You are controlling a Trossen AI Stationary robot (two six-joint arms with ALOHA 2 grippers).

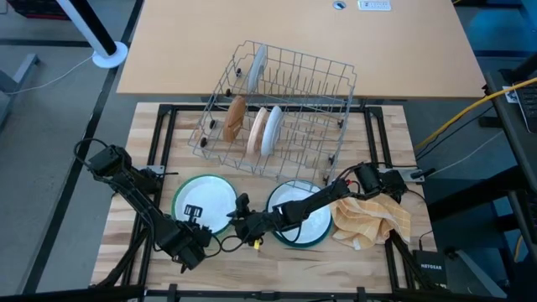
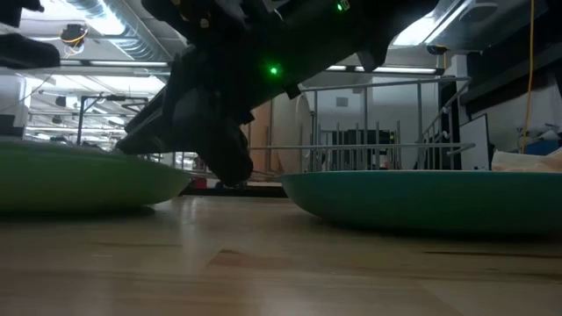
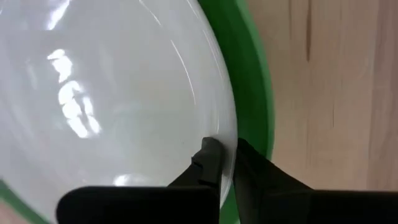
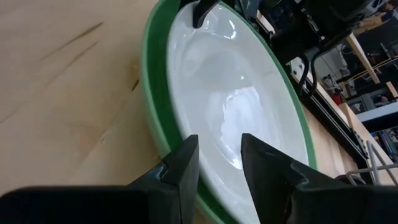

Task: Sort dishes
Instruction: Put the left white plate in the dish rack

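A: Where is the left gripper (image 3: 225,160)?
B: Near the worktop's (image 1: 277,268) front edge, at the rim of the white plate (image 1: 207,204) that lies in the green plate (image 1: 178,199). Its fingers are clamped on that white rim, one inside it and one outside.

A: And the right gripper (image 4: 219,163)?
B: It reaches across the teal plate (image 1: 289,239) toward the middle of the front edge and sits at the green plate's rim on the side away from the left gripper. Its fingers stand apart, straddling the edge of the white plate, not pressing it.

A: The other dishes?
B: A second white plate (image 1: 312,220) lies in the teal one, beside the green stack. In the rack (image 1: 277,109) at the back edge, a brown plate (image 1: 236,118), a tan plate (image 1: 258,130) and a white plate (image 1: 272,130) stand on edge, with one more pale plate (image 1: 257,66) upright at the rack's far end.

A: Anything else?
B: A yellow cloth (image 1: 373,220) lies crumpled just beside the teal plate, toward the right edge.
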